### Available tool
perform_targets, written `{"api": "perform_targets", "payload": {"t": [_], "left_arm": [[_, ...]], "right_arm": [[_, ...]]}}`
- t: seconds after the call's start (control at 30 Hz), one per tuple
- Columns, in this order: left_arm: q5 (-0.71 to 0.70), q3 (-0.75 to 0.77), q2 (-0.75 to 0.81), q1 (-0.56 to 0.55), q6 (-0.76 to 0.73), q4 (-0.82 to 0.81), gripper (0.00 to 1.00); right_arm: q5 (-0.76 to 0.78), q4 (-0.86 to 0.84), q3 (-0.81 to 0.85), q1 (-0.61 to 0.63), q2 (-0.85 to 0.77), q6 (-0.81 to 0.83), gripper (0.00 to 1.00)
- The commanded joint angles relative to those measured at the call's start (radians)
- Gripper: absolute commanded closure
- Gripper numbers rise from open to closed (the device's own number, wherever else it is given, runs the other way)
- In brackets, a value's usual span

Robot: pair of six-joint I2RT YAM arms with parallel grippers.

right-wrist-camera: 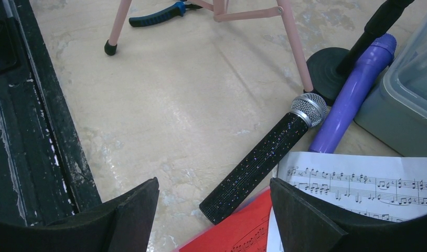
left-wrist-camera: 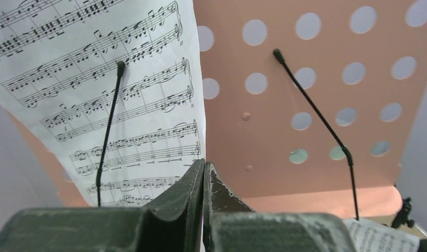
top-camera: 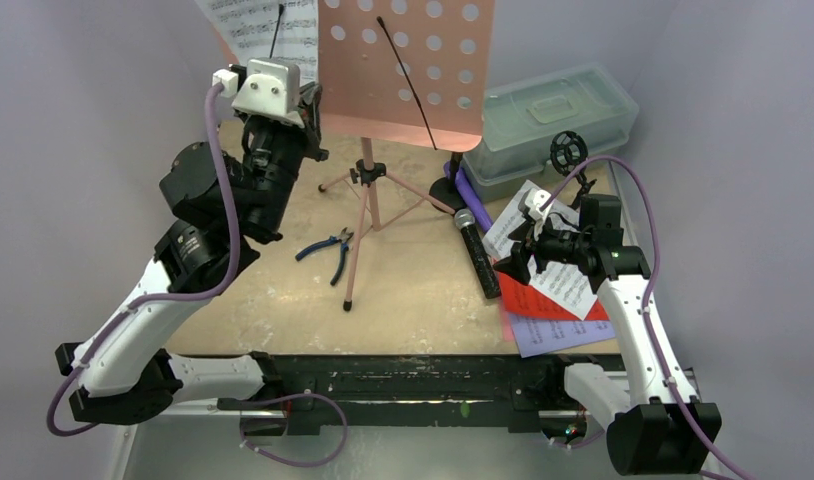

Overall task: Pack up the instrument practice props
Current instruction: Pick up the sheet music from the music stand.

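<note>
The pink tripod music rack (top-camera: 408, 70) stands at the back, with a white music sheet (top-camera: 263, 25) on its perforated panel (left-wrist-camera: 306, 105) under a black wire clip. My left gripper (top-camera: 311, 98) is raised to it and shut on the sheet's lower right edge (left-wrist-camera: 164, 105). My right gripper (top-camera: 511, 266) hangs open and empty over the black silver-headed mic (right-wrist-camera: 264, 157), which lies beside the purple mic (right-wrist-camera: 353, 89). White (right-wrist-camera: 358, 184), red (right-wrist-camera: 243, 231) and lavender (top-camera: 558, 335) sheets lie under it. Two black mic supports (top-camera: 448, 190) (top-camera: 569, 150) stand behind.
Blue-handled pliers (top-camera: 328, 248) lie left of the tripod legs (top-camera: 368, 215). A translucent greenish lidded box (top-camera: 548, 115) sits at the back right, against the purple mic. A black rail (top-camera: 403, 375) runs along the table's near edge.
</note>
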State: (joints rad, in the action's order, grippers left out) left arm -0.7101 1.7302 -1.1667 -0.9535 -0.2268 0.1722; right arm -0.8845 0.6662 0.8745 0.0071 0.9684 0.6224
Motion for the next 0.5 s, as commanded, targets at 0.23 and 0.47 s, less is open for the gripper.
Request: {"api": "perform_targets", "payload": {"t": [0.23, 0.47], "left_arm": [[0.337, -0.049, 0.091, 0.005, 0.187, 0.195, 1.00], [0.480, -0.166, 0.188, 0.005, 0.315, 0.232, 1.00]], "right_arm": [[-0.013, 0.010, -0.006, -0.001, -0.008, 0.023, 0.19], [-0.032, 0.016, -0.006, -0.002, -0.004, 0.024, 0.19]]}}
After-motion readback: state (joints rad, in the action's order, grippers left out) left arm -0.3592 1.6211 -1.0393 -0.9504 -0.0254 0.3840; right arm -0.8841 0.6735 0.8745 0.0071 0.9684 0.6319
